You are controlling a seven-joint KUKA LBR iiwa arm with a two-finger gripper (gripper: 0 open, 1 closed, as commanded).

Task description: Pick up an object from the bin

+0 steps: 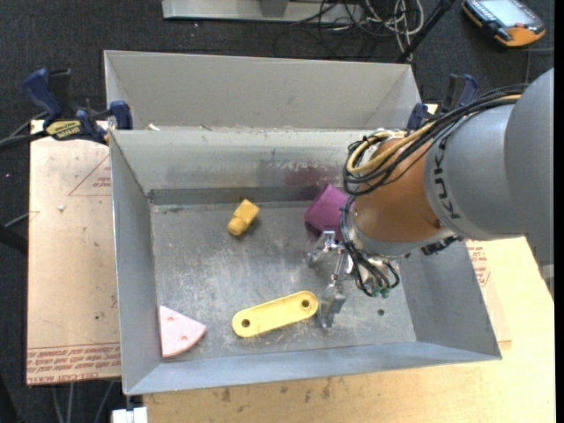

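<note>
Camera view: the grey metal bin (132,236) was entered from the right by the arm (476,174). The gripper (331,307) was positioned low, just beside the right end of a flat yellow oblong piece with holes (275,314) near the front wall; whether the jaws were apart or together could not be told. A purple block (326,208), a pink wedge (179,331) and a small yellow block (242,218) were scattered elsewhere.

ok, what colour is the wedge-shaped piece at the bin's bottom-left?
The wedge is pale pink, seen best in the camera view.
</note>
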